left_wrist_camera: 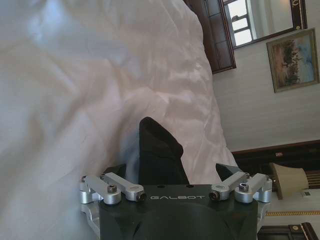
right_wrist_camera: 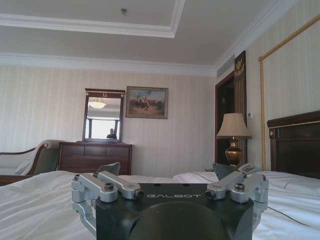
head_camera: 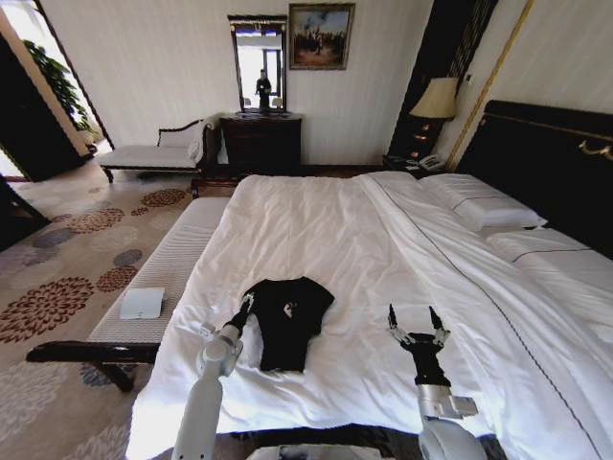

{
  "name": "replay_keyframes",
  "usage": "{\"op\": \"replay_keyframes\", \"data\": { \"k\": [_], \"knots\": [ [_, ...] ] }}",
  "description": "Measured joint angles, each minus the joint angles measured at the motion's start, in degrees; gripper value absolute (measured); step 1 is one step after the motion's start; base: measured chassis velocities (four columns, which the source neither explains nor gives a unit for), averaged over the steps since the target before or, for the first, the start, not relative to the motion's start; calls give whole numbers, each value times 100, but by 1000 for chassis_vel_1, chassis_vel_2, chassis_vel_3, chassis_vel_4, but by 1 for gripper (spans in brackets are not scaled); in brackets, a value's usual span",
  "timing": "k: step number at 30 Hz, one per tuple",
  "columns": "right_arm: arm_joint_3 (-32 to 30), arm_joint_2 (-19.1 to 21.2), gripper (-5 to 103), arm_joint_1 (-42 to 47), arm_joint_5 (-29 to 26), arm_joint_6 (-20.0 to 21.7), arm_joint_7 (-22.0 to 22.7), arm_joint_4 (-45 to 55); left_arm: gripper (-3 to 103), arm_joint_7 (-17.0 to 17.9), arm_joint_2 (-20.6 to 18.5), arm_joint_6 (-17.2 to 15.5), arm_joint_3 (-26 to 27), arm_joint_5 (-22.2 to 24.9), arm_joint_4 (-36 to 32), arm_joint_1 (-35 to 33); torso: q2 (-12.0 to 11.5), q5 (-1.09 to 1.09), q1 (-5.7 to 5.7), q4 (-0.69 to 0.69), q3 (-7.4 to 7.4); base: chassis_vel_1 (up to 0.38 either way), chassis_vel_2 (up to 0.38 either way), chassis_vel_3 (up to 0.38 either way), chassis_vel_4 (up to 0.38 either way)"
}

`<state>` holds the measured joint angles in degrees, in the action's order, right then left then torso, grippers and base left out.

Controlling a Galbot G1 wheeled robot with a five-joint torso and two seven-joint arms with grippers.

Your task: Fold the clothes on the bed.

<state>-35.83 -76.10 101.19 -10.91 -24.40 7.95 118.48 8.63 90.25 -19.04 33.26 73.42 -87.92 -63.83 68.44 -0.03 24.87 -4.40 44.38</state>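
The clothes [head_camera: 289, 321], a small black T-shirt, lie spread out on the white duvet of the bed [head_camera: 316, 230], near its foot end. My left gripper [head_camera: 241, 312] is at the shirt's left edge. In the left wrist view, my left gripper [left_wrist_camera: 172, 171] is open, and a raised fold of the black shirt [left_wrist_camera: 157, 150] stands between its spread fingers. My right gripper [head_camera: 414, 321] is open over bare duvet to the right of the shirt, apart from it, with its fingers pointing up the bed. The right wrist view has my right gripper [right_wrist_camera: 165, 169] with nothing between its fingers.
A grey-striped bench [head_camera: 168, 273] runs along the bed's left side with a flat white item [head_camera: 142, 303] on it. White pillows [head_camera: 484, 206] and a dark headboard [head_camera: 546, 163] are at the right. A dresser [head_camera: 261, 144], lamp [head_camera: 439, 99] and chaise [head_camera: 153, 153] stand by the far wall.
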Motion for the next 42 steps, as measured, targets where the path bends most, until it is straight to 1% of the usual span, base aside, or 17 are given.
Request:
{"op": "replay_keyframes", "data": {
  "k": [1, 3, 4, 7, 9, 10, 13, 16, 19, 22, 24, 25, 27, 30, 34, 38, 42],
  "knots": [
    [1, 0, 100, -10, 2, -5, 6, -25, 103, -33, 44, 23, -13, -91, 64, 51, 0, 0, 0, 0, 0, 0, 0, 0, 0],
    [1, 1, 100, -12, 2, -11, 14, -36, 96, -35, 99, 59, 0, -161, 116, 91, 0, 0, 0, 0, 0, 0, 0, 0, 0],
    [1, 1, 100, -12, 2, -11, 14, -36, 96, -35, 99, 59, 0, -161, 116, 91, 0, 0, 0, 0, 0, 0, 0, 0, 0],
    [2, 16, 100, -14, -7, -30, 26, -66, 80, -35, 156, 104, 59, -245, 168, 118, 0, 0, 0, 0, 0, 0, 0, 0, 0],
    [2, 21, 100, -19, -8, -33, 27, -80, 80, -35, 163, 107, 66, -260, 179, 125, 0, -1, 0, 0, 0, 0, 0, 0, 0],
    [7, 28, 100, -36, -11, -36, 32, -104, 70, -35, 173, 108, 75, -274, 191, 136, 0, -1, 0, 0, 0, 0, 0, 0, 0],
    [18, 34, 100, -64, -15, -37, 38, -133, 64, -35, 177, 108, 92, -287, 206, 150, 0, -1, 0, 0, 0, 0, 0, 0, 0],
    [45, 37, 100, -107, -21, -37, 41, -189, 47, -33, 162, 108, 144, -293, 248, 182, 0, -1, 0, 0, 0, 0, 0, 0, 0],
    [53, 40, 100, -122, -26, -37, 44, -212, 43, -24, 141, 109, 184, -293, 273, 204, 0, -1, 0, 0, 0, 0, 0, 0, 0],
    [55, 54, 100, -157, -52, -37, 54, -255, 26, 13, 99, 116, 232, -277, 284, 222, 1, -1, 0, 0, 0, 0, 0, 0, 0],
    [55, 60, 100, -172, -65, -36, 60, -272, 26, 25, 83, 116, 245, -267, 282, 223, 1, -2, 0, 0, 0, 0, 0, 0, 0],
    [56, 69, 100, -193, -82, -30, 69, -291, 16, 39, 58, 116, 262, -258, 278, 223, 1, -1, 0, 0, 0, 0, 0, 0, 0],
    [59, 77, 100, -208, -95, -24, 75, -301, 16, 45, 40, 116, 268, -254, 278, 223, 1, -1, 0, 0, 0, 0, 0, 0, 0],
    [86, 119, 100, -276, -116, 0, 94, -357, 2, 53, -2, 100, 271, -250, 289, 223, 1, -1, 0, 0, 0, 0, 0, 0, 0],
    [151, 209, 100, -367, -158, 55, 112, -429, 2, 60, -20, 73, 268, -250, 291, 218, 1, -1, -1, -1, 0, 0, 0, 0, 0],
    [296, 462, 100, -576, -513, 168, 123, -569, 2, 74, -78, 28, 263, -241, 251, 209, 1, -2, -1, -1, 0, 0, 0, 0, 0],
    [704, 1255, 100, -1101, -1894, 435, 1, -817, 2, 86, -321, -46, 237, -208, -1, 125, 1, -2, -1, 1, 0, 0, 0, 0, 0]
  ]
}}
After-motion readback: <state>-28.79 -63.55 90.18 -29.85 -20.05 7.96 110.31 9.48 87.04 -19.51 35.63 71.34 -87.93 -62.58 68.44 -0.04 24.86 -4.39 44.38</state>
